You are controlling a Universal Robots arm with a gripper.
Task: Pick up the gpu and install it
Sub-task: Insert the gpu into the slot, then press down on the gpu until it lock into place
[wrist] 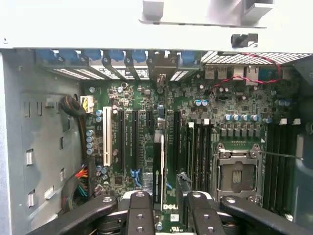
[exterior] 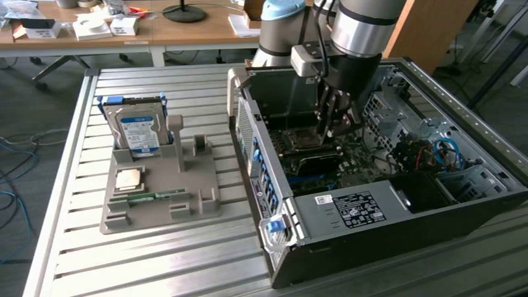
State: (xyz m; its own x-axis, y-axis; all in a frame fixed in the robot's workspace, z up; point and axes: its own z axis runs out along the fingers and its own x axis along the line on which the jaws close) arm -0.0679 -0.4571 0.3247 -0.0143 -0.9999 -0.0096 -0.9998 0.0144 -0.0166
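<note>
The gpu [wrist: 161, 166] shows edge-on in the wrist view as a thin dark card with a pale strip along it. It lies in line with the expansion slots [wrist: 128, 139] of the green motherboard [wrist: 195, 98]. My gripper [wrist: 166, 198] straddles the card, one black finger [wrist: 141, 213] on each side, and is part open. In the exterior view my gripper [exterior: 332, 129] reaches down into the open computer case [exterior: 272, 204], just above the motherboard beside the processor socket [exterior: 301, 139]. Whether the card's lower edge touches a slot is hidden.
On the exterior view's left, a grey parts holder [exterior: 198, 207] carries a silver hard drive [exterior: 138, 130], a processor chip [exterior: 130, 179] and a slim memory stick [exterior: 157, 195]. Inside the case are an empty processor socket [wrist: 237, 174], blue cables [exterior: 446, 151] and drive cages. A cluttered desk stands behind.
</note>
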